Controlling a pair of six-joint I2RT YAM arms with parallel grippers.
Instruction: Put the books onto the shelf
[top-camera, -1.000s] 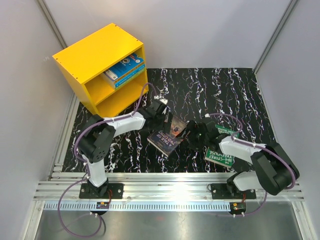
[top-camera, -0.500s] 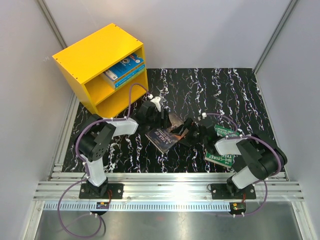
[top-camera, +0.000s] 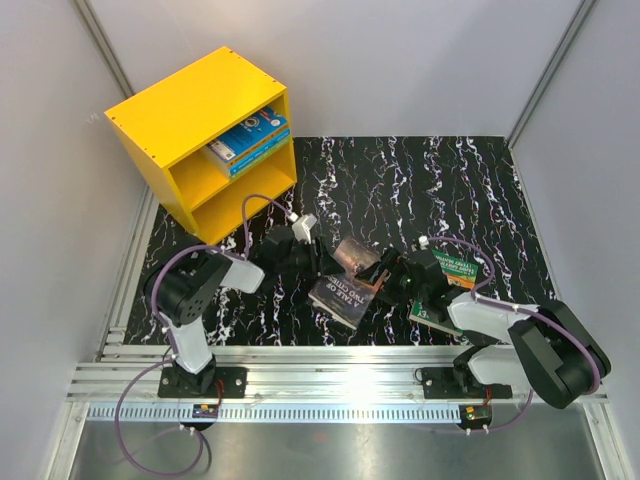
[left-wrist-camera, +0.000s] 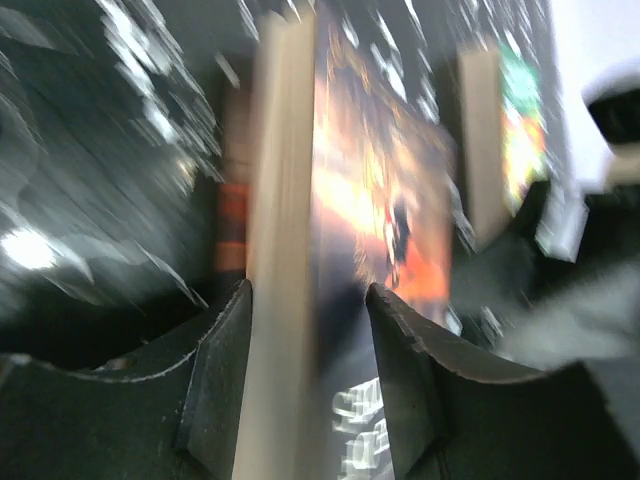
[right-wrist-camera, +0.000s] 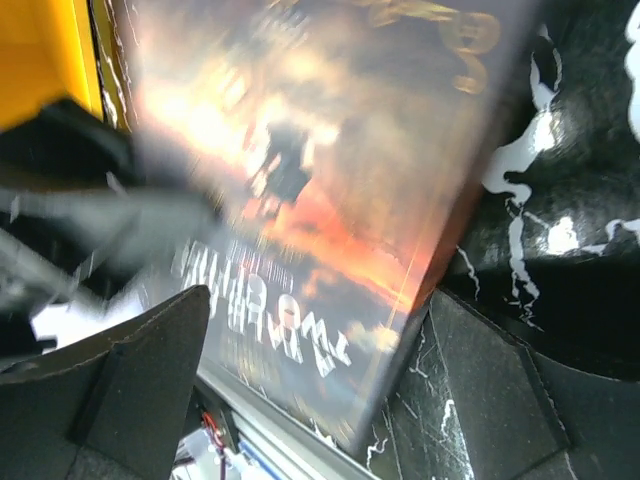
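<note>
Dark book, now nearer (title blurred)

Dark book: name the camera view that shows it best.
Top external. The whole dark book is in frame and sharp, with its outline and title visible. The left wrist view is blurred and gives only its page edge and part of the cover. The right wrist view shows the cover large, but blurred and cropped.
</note>
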